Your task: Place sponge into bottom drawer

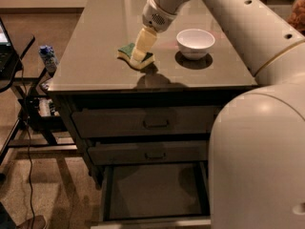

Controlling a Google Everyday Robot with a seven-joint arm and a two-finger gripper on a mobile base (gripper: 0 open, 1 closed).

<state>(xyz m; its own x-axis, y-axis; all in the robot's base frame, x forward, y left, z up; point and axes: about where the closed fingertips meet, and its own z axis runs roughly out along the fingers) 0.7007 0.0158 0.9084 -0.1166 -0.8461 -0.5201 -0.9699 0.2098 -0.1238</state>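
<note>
The sponge [127,51], green on top over yellow foam, lies on the grey countertop [95,42] left of the white bowl. My gripper [139,55] reaches down from the upper right and sits right over the sponge's right half, hiding part of it. The bottom drawer [155,190] stands pulled open below the two shut drawers, its flat dark inside showing nothing in it.
A white bowl [195,43] stands on the counter right of the sponge. My arm's large white body [257,151] fills the right side and covers the right column of drawers. A black stand with cables [28,109] and a small bottle [47,57] are at the left.
</note>
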